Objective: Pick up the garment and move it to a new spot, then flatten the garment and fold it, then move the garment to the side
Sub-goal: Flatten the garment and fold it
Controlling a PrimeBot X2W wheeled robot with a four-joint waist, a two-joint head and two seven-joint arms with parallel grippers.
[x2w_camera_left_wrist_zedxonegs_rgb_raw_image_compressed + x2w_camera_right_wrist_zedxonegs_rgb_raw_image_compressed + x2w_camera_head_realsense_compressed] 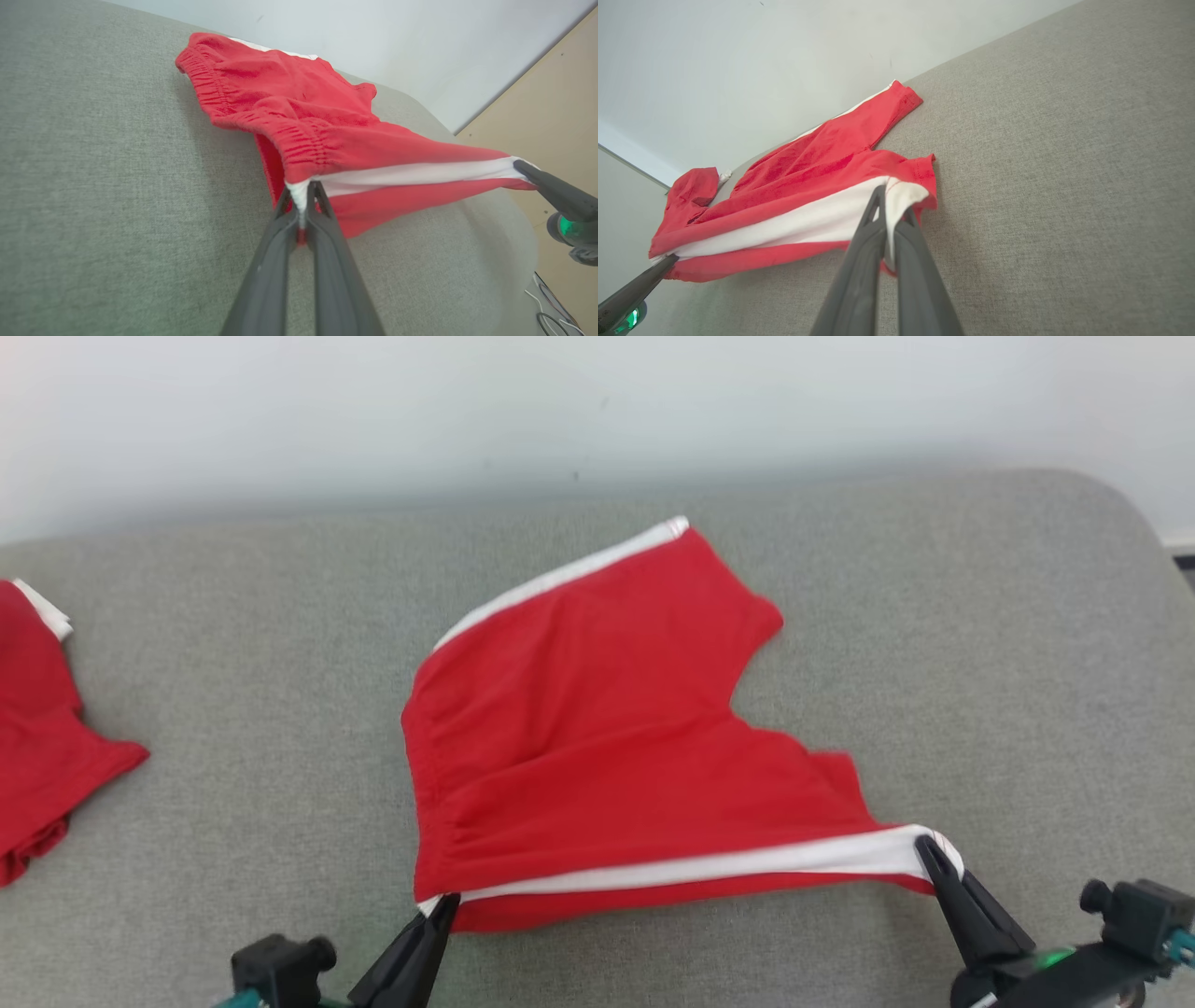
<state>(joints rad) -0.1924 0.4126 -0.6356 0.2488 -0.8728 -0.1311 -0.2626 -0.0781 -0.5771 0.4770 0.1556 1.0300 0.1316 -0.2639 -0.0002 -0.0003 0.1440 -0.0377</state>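
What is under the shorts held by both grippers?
Grey cushion shows under the shorts, whose near edge the left gripper and right gripper hold up. Anything beneath the flat part is covered.

At the left edge of the head view, the frame is cutting off a second red garment [37,737]. Along the bottom edge it is cropping the left end effector [446,903] and, at lower right, the right end effector [929,847], the arms behind them falling outside the picture. The lifted near edge of the red shorts [597,728] is hiding the cushion [233,709] under it. In the left wrist view, closed fingers [275,242] are covering the pinched stripe corner, and cables [553,315] at lower right are running off frame, too small to identify.
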